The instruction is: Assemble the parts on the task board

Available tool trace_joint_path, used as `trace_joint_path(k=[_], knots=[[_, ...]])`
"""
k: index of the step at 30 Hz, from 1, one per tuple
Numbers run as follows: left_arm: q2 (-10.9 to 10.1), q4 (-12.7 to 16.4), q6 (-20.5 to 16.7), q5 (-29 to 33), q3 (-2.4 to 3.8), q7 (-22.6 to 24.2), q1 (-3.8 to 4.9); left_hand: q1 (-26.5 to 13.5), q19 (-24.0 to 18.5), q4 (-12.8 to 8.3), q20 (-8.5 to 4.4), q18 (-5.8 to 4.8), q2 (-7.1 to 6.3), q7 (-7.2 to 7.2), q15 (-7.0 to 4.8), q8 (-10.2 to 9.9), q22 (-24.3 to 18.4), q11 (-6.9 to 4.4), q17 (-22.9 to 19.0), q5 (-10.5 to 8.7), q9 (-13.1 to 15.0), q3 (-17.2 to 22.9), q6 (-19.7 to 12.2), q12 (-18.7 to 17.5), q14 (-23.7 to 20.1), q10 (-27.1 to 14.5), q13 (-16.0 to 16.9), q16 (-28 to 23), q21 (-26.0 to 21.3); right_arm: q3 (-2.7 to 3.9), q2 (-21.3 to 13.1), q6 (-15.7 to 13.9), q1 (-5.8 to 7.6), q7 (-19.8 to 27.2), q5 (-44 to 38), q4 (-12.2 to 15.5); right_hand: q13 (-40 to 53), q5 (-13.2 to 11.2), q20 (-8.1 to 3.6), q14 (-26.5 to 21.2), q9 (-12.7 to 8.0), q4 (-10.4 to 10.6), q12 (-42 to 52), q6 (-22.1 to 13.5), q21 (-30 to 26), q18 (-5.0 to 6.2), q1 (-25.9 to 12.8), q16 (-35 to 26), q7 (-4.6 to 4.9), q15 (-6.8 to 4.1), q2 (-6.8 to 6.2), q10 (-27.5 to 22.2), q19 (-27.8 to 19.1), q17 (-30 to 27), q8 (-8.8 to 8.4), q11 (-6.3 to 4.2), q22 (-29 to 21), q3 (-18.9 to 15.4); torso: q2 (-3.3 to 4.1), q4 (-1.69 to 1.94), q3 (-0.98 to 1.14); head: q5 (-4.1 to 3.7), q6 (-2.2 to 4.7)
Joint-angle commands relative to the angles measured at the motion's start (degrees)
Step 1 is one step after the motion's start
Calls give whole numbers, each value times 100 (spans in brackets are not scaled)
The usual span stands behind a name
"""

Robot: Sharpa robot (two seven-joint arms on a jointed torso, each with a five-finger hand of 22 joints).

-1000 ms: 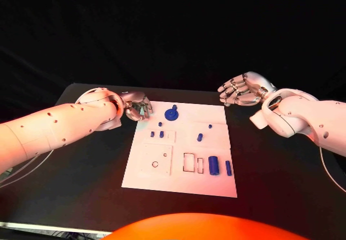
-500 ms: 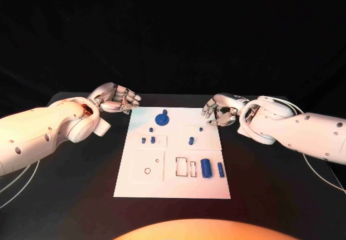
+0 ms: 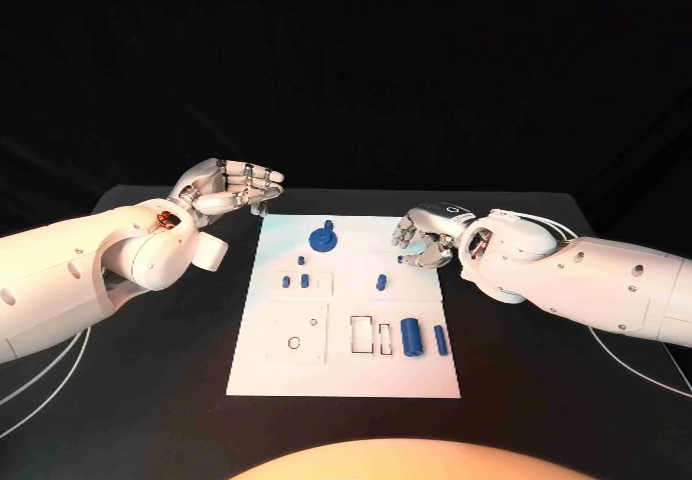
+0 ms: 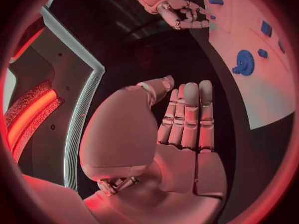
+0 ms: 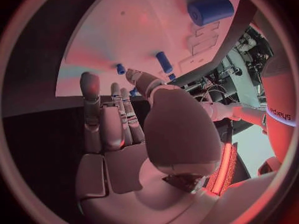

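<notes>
The white task board (image 3: 346, 375) lies in the middle of the black table. On it are a blue gear (image 3: 325, 238) at the far end, several small blue pegs such as one (image 3: 381, 282) mid-board, and a thick blue cylinder (image 3: 413, 336) beside a thin one (image 3: 440, 338). My left hand (image 3: 228, 188) hangs above the table off the board's far left corner, holding nothing, its fingers (image 4: 190, 114) straight. My right hand (image 3: 423, 240) hovers over the board's far right edge, empty, with loosely bent fingers (image 5: 102, 114). The cylinder (image 5: 211, 10) lies nearer to me than it.
Bare black table (image 3: 144, 400) surrounds the board on both sides and in front. Outlined recesses (image 3: 372, 335) and a raised square plate with a small ring (image 3: 296, 342) mark the board's near half. The left wrist view shows my right hand (image 4: 177, 10) and the gear (image 4: 244, 62).
My right hand has come in from the right and dropped over the board's far right edge. My left hand has lifted away from the far left corner. No part has moved.
</notes>
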Motion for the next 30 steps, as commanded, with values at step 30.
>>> trace_joint_path(k=[30], knots=[[-45, 187, -13, 316, 3, 211, -1, -55, 42, -3, 22, 84, 17, 41, 13, 26, -19, -1, -7, -5, -6, -43, -10, 11, 24, -27, 11, -26, -35, -24, 250, 457, -146, -403, -544, -204, 56, -149, -66, 281, 194, 115, 104, 281, 645, -172, 80, 457, -72, -29, 203, 446, 250, 299, 194, -115, 743, 558, 1, -7, 10, -13, -85]])
